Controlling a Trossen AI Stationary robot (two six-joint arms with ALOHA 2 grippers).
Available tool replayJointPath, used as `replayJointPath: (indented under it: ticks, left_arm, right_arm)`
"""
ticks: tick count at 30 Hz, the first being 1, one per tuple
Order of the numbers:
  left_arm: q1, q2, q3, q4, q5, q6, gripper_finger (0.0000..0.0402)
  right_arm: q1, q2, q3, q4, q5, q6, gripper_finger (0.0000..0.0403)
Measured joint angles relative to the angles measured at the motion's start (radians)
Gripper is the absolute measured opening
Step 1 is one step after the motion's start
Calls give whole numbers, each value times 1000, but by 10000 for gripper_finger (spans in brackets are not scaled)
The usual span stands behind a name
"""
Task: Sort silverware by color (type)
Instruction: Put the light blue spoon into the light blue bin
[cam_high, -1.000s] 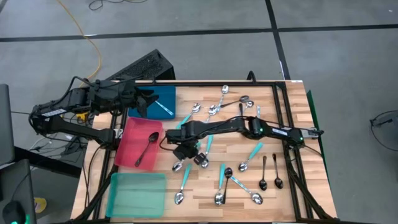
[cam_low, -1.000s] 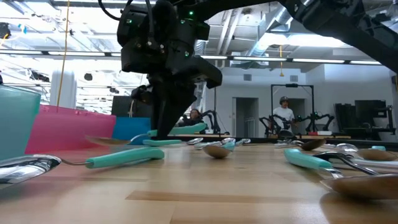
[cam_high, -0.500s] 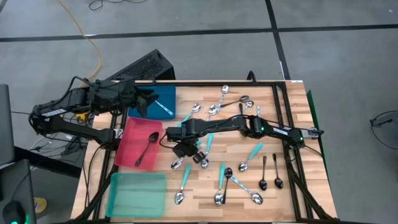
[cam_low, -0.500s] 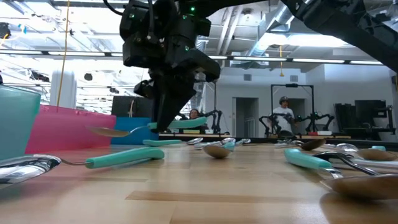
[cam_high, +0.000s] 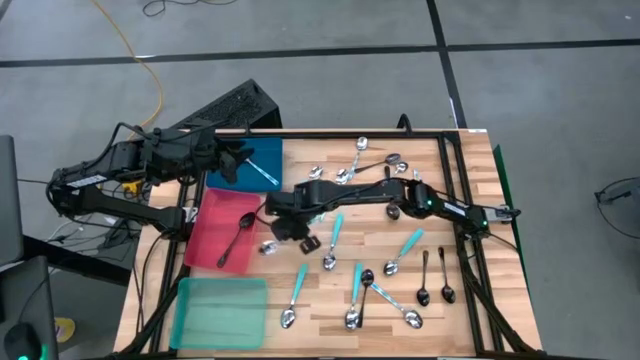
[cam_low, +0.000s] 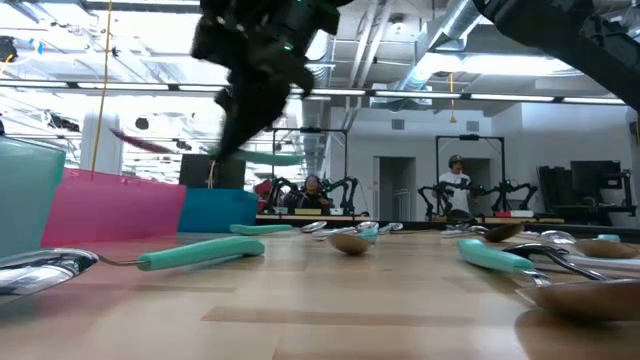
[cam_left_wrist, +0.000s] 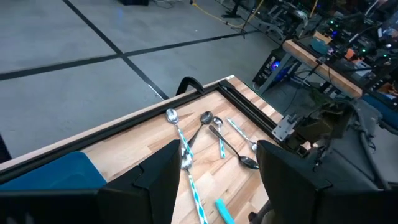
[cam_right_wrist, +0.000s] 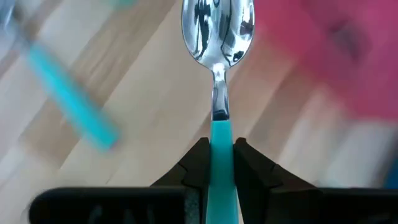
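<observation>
right gripper (cam_right_wrist: 217, 158): clamped on turquoise-handled spoon (cam_right_wrist: 217, 37), lifted above tabletop (cam_high: 480, 200) beside red tray (cam_high: 205, 245) | handling: light, stiff, slick; hold mid-handle | left gripper (cam_left_wrist: 214, 171): open over blue tray (cam_high: 265, 155)

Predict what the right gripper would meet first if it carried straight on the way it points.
Probably the tabletop: the right gripper, holding a turquoise-handled spoon, points mostly down toward it. Height is unclear.

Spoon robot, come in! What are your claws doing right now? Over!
Right gripper shut on turquoise-handled spoon, lifted over the table by the red tray. Left gripper open above the blue tray. Nothing in the way.
</observation>
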Motion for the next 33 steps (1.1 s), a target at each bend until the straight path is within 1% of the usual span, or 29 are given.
replayJointPath:
  ticks: [2,5,7,10,14,19,23,27,29,33]
  left_arm:
    - [0,0,0,0,-5,0,195]
    - [0,0,0,0,-6,5,195]
    - [0,-2,0,0,-2,7,195]
    - [0,-7,0,0,22,10,195]
    - [0,-26,0,0,63,53,195]
    - [0,-73,0,-2,111,96,195]
    - [0,-119,0,-19,117,105,195]
    - [0,-160,0,-23,117,123,195]
    - [0,-179,0,-22,117,134,195]
    - [0,-212,0,-22,116,158,195]
  right_arm:
    - [4,-19,-6,28,-6,16,79]
    - [24,-31,-2,134,-11,32,79]
    - [42,-35,-5,151,-15,33,79]
    - [73,-35,-5,243,-15,33,79]
    - [114,-35,-5,377,-15,55,79]
    - [147,-26,-5,646,-14,190,79]
    - [166,3,-4,852,-12,282,79]
    - [189,33,-2,1004,-13,370,79]
    - [198,39,-4,1031,-14,415,79]
    - [212,98,-4,1120,-15,521,79]
